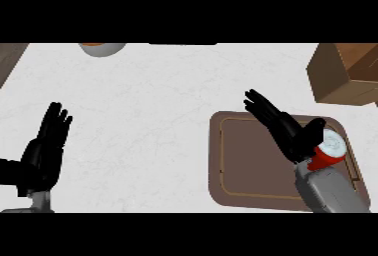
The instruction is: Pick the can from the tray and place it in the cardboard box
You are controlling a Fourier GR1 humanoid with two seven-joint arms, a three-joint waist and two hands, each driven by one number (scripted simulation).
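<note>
Right now I am in the grasp step: my right hand (290, 134) is over the tray (249, 165), palm just beside the can (329, 151), and nothing is gripped yet. Its fingers (263, 110) are straight and fanned toward 11 o'clock, with the thumb spread out toward 1 o'clock above the can's lid, so I read that hand as open. The can stands at the tray's 3 o'clock edge, tucked between thumb and wrist; whether the palm touches it I cannot tell.

I judge the can upright. Its pale lid faces up at me and its red wall shows beneath at 6 o'clock, so the long axis runs roughly vertical off the tray floor, perhaps tipped a little.

Next I need to curl fingers and thumb round the red wall, lift clear of the tray rim, then carry toward the cardboard box (345, 70), which sits at about 12 to 1 o'clock from the can, well apart.

My left hand (43, 152) rests at the view's 8 o'clock, fingers straight and pointing up, holding nothing.
</note>
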